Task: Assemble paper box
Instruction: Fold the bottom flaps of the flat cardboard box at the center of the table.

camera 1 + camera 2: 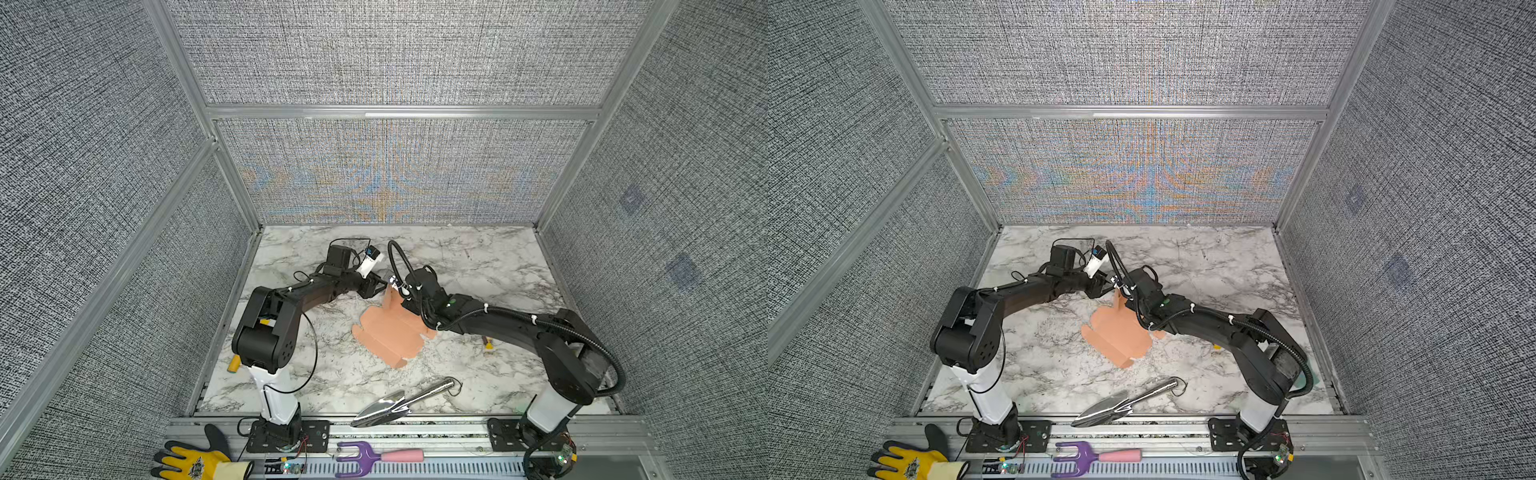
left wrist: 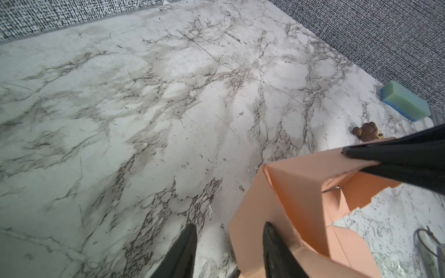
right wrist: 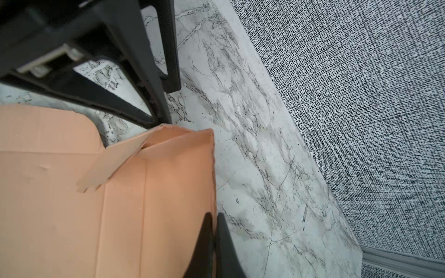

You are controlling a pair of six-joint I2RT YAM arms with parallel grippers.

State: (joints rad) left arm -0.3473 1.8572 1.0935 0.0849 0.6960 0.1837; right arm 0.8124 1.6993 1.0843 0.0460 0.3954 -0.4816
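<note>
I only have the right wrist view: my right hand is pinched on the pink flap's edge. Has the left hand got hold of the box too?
Observer: No. In the left wrist view the left hand is open. The raised flap of the paper box has its edge in the gap, unpinched.
Operator: How much of the sheet is lifted?
Observer: In both top views only the far panel stands up. The rest lies on the table.

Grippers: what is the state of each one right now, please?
Left gripper: open, paper box flap beside one finger.
Right gripper: shut on the paper box's edge.
</note>
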